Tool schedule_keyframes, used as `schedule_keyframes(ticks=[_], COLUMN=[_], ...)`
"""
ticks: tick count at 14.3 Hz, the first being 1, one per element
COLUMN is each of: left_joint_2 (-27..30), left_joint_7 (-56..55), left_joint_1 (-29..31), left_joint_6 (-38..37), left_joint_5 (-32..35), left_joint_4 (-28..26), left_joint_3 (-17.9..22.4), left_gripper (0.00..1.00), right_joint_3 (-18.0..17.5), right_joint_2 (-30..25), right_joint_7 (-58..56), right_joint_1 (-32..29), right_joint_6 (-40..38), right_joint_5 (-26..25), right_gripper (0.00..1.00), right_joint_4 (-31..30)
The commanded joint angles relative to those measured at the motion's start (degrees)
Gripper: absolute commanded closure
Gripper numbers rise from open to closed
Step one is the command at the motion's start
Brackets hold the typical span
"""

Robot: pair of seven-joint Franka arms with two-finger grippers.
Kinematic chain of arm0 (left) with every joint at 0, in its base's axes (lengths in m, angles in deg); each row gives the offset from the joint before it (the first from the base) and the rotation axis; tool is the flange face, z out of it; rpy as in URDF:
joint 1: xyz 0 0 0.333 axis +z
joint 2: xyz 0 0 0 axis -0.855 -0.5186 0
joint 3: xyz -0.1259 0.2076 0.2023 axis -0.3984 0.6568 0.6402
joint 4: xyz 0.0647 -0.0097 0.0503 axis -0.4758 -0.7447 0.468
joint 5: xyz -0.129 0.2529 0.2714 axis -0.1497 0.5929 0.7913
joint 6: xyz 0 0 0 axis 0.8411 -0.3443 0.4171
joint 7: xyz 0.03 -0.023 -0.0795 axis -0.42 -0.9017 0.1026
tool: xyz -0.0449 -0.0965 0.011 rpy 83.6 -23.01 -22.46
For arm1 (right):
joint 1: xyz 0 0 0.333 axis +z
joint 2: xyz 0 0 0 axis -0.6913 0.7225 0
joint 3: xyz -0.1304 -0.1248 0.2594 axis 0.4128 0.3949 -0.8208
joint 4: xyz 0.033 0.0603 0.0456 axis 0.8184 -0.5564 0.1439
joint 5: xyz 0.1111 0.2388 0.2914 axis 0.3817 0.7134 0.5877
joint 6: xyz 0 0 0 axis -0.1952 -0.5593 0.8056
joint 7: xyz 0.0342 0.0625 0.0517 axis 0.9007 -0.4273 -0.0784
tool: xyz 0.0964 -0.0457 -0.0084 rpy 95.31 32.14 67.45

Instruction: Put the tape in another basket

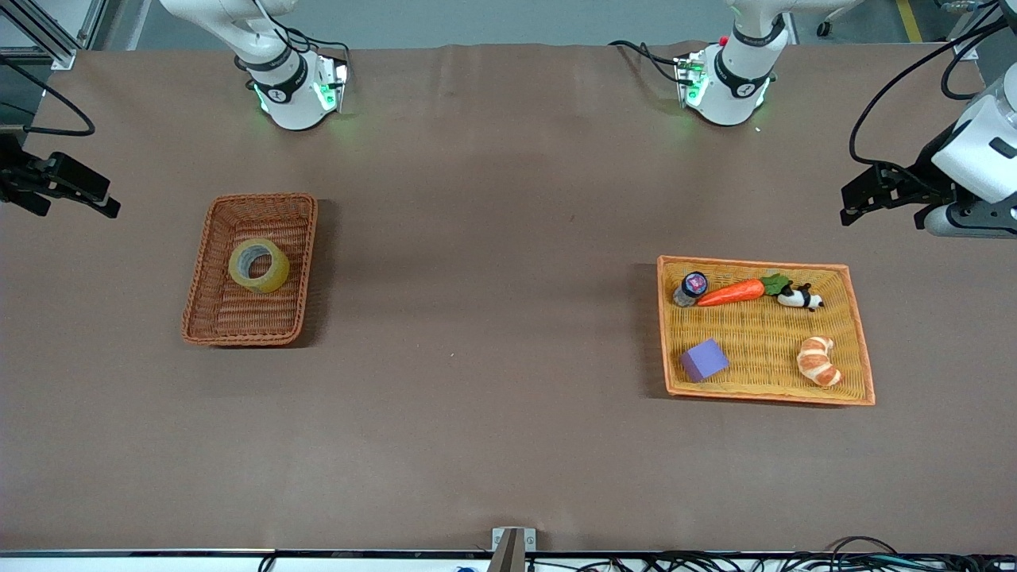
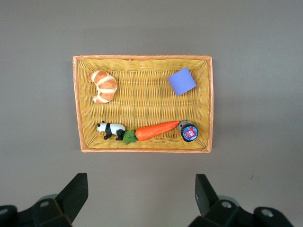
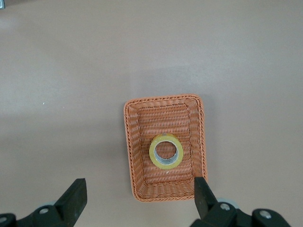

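The tape (image 1: 259, 265), a yellowish roll with a grey core, lies inside the reddish-brown wicker basket (image 1: 199, 294) toward the right arm's end of the table. The right wrist view shows the tape (image 3: 166, 151) in the basket (image 3: 130, 142). My right gripper (image 1: 83, 205) is open and empty, up over the table beside that basket; it also shows in its wrist view (image 3: 139, 191). My left gripper (image 1: 848, 205) is open and empty, up over the table by the flat tray; it also shows in its wrist view (image 2: 141, 189).
The flat orange-yellow tray (image 1: 862, 349) toward the left arm's end holds a croissant toy (image 1: 820, 360), a purple cube (image 1: 704, 359), a carrot (image 1: 731, 292), a panda (image 1: 799, 297) and a small jar (image 1: 692, 286). The left wrist view shows the tray (image 2: 142, 64).
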Motion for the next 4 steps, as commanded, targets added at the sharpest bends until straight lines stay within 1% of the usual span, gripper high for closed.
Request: schedule_keyframes(ticks=[1, 4], left_joint_2=[-0.55, -0.55], left_joint_7=[0.87, 0.87], left_joint_1=[0.08, 0.08], left_joint_6=[-0.60, -0.60], left_joint_5=[0.08, -0.19], left_joint_4=[1.42, 1.42], left_joint_3=[-0.14, -0.14], left_gripper=[0.00, 0.00], right_joint_3=[-0.34, -0.26], right_joint_2=[0.52, 0.43], right_joint_7=[-0.58, -0.76], right_joint_1=[-0.24, -0.16], right_joint_6=[-1.03, -1.03], right_joint_5=[-0.49, -0.50], right_gripper=[0.00, 0.00], right_joint_4=[1.35, 1.35])
